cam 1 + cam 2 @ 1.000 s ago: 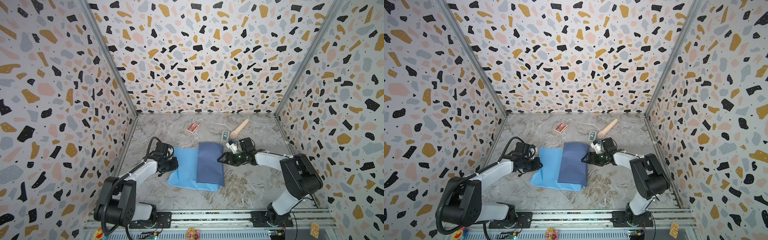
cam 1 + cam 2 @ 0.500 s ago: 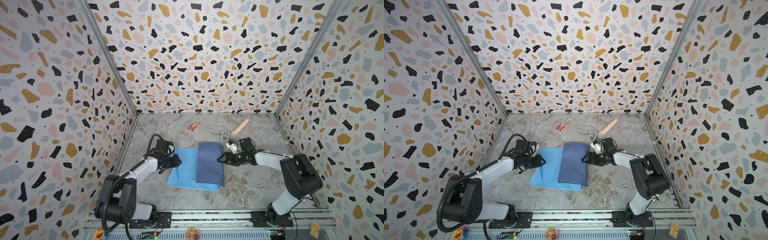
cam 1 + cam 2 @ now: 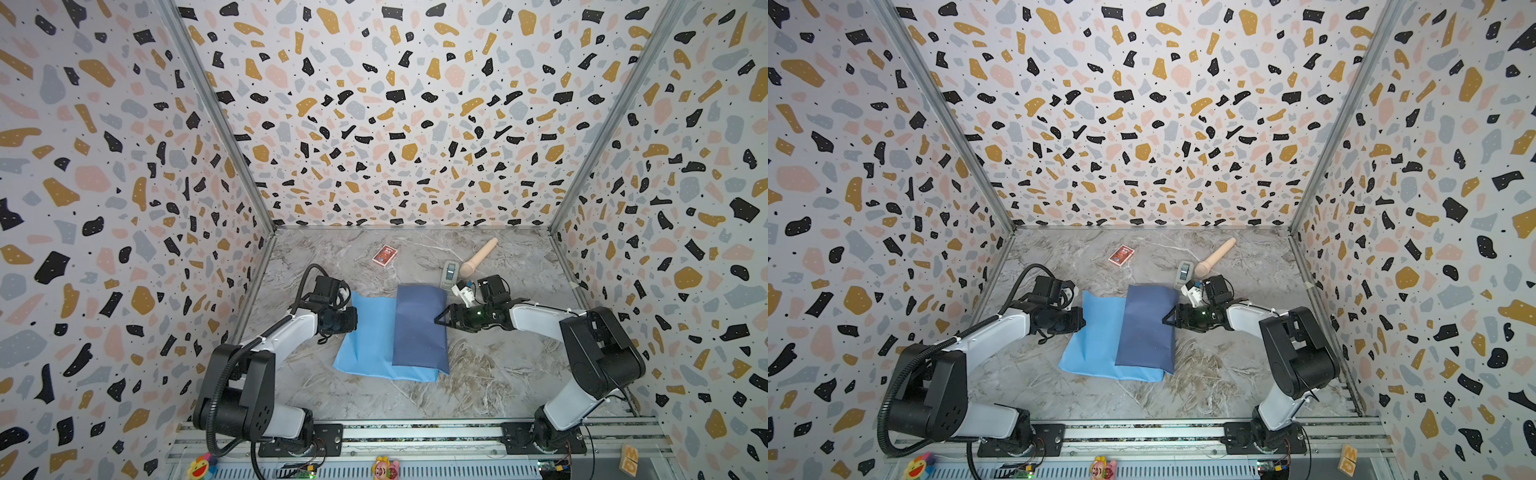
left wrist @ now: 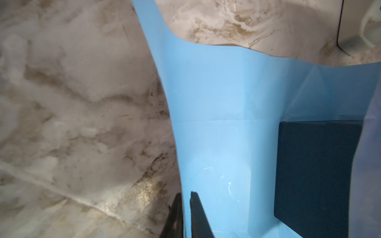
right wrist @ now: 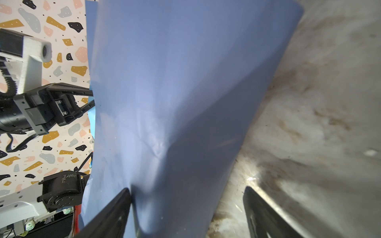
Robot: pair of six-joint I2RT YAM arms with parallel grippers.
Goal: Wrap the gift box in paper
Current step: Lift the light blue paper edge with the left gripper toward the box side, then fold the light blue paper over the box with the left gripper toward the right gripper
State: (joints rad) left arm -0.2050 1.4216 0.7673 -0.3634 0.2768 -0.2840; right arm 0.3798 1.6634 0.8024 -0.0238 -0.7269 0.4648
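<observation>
The left gripper (image 4: 185, 197) has just closed, pinching the paper's (image 3: 365, 340) free edge, ready to fold it over the gift box (image 4: 315, 171); the right gripper (image 3: 441, 318) stays spread.

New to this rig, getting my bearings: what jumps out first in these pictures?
The loud terrazzo-speckled walls box in everything. At the middle of the grey table lies the paper, its darker half folded over the gift box. The left tool pinches the paper's left edge; the right tool stands open at the folded side.
</observation>
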